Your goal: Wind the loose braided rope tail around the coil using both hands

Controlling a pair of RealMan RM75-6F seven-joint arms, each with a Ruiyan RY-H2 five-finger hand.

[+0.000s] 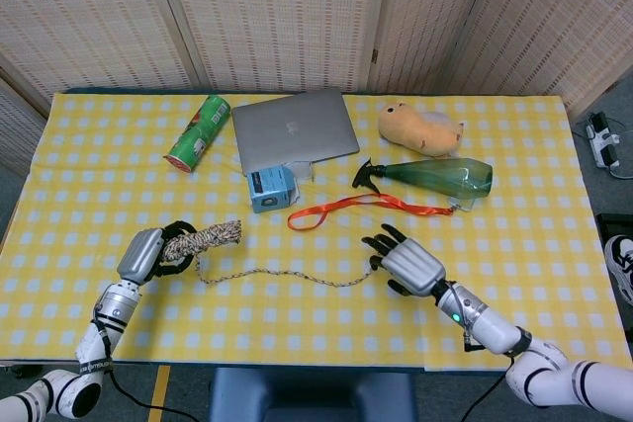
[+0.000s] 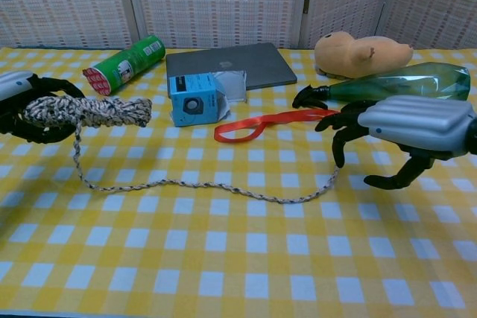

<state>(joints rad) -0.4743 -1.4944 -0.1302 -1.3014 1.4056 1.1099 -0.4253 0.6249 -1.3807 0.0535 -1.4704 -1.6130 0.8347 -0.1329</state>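
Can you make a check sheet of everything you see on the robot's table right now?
Surface: table with a yellow and white checked cloth, flat.
Job's things: rope coil held up at the left; loose tail trails across the cloth to the right.
Clutter: green can lying down, laptop closed, blue box, orange strap, green spray bottle on its side, plush toy.
Hands: left hand grips the coil; right hand open, fingers spread by the tail's end.
Cables: power strip on the floor, right.
Surroundings: woven screens behind the table.
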